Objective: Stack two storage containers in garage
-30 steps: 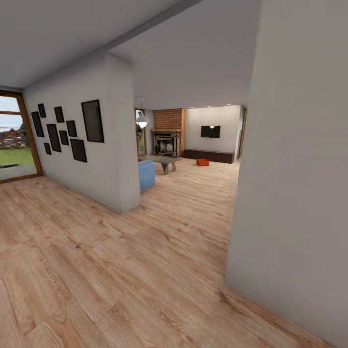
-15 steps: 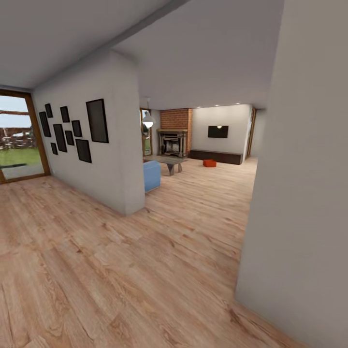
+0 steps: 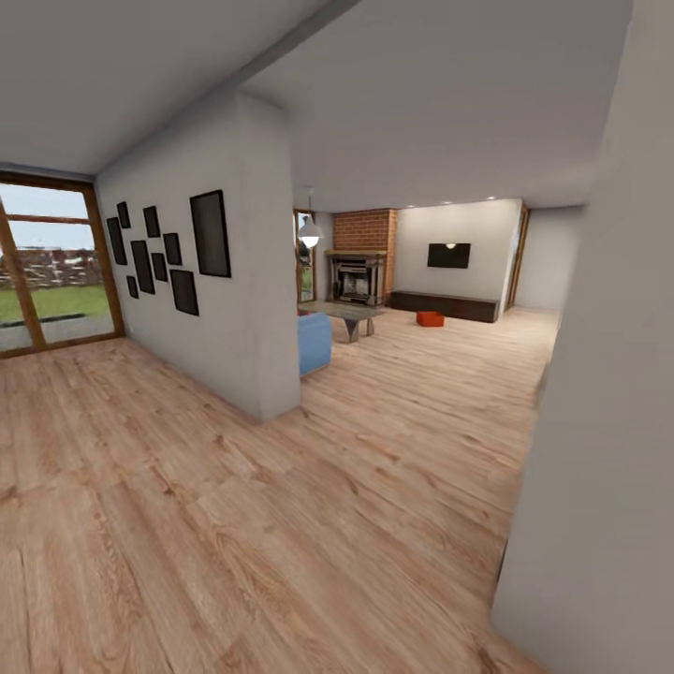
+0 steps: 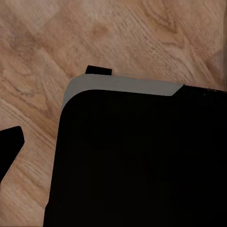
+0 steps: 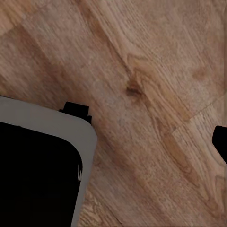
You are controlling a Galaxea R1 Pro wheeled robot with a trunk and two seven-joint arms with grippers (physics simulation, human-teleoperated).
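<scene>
One red-orange storage container (image 3: 430, 319) sits far off on the light wood floor of the living room, in front of the long dark bench (image 3: 444, 305) under the black TV (image 3: 448, 256). The brick fireplace (image 3: 360, 272) stands to its left. The second container is out of view. My left gripper (image 4: 113, 151) hangs over the wood planks beside my black base; one dark fingertip (image 4: 9, 147) shows at the frame's edge and nothing is held. My right gripper (image 5: 113, 142) also hangs over bare planks, with one fingertip (image 5: 221, 142) at the edge.
A white wall corner (image 3: 270, 262) with several black picture frames (image 3: 210, 234) juts out on the left. A blue seat (image 3: 315, 343) and a low table (image 3: 342, 314) lie past it. A pale wall (image 3: 608, 421) is close on my right. Glass doors (image 3: 47, 267) are at far left.
The whole head view has shifted as the camera moved. The right wall slid towards the frame's edge and more of the living room shows. Nothing in the rooms has moved.
</scene>
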